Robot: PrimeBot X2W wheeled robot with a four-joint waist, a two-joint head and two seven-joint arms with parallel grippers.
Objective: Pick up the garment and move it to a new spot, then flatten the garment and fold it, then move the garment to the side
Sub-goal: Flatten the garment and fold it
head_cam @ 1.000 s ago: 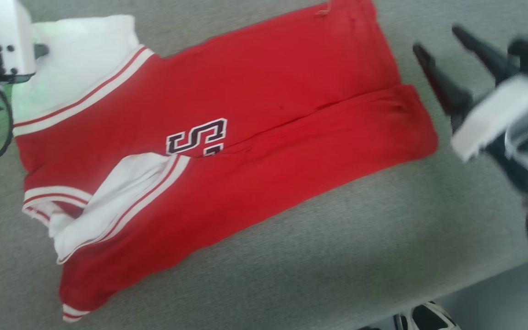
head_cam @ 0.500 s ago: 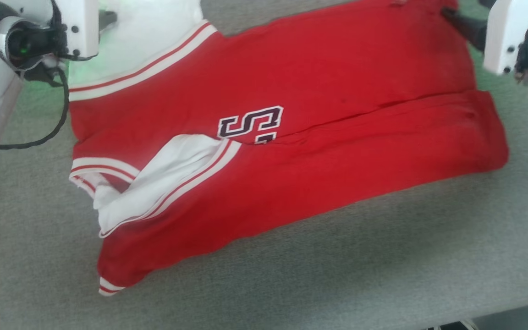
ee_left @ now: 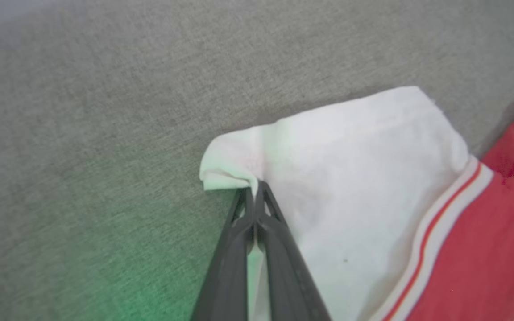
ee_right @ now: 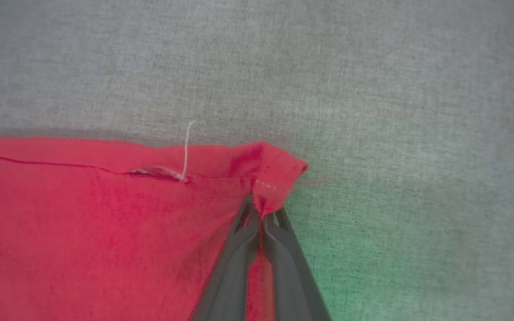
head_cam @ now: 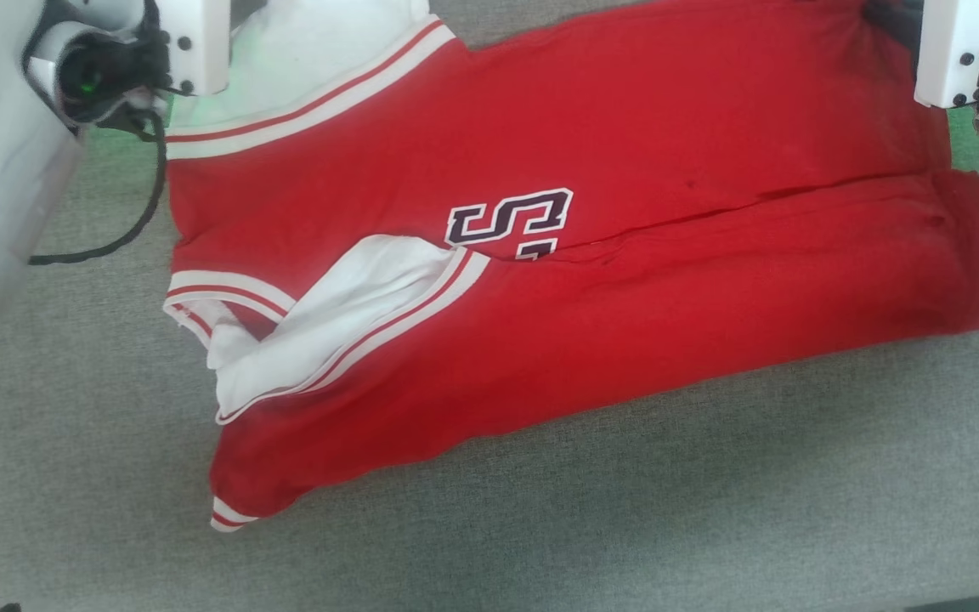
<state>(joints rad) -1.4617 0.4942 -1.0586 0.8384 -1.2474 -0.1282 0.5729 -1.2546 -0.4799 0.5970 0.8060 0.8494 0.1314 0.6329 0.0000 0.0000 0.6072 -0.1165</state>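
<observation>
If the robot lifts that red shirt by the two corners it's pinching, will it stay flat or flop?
Probably floppy: the garment already bunches where the left hand pinches the white sleeve and the right hand pinches the red hem corner, so the middle would likely sag. It looks thin and light. The folded-over flap may well fall open.

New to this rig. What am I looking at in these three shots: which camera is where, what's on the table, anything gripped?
It is a wheeled robot with two arms. The wide shot is from its head camera, looking down on a grey surface where the garment, a red jersey with white sleeves, lies with one long side folded over. The other two shots come from cameras on the wrists. One looks along the left fingers, which are shut on the edge of a white sleeve. The other looks along the right fingers, which are pinched on a red hem corner.
</observation>
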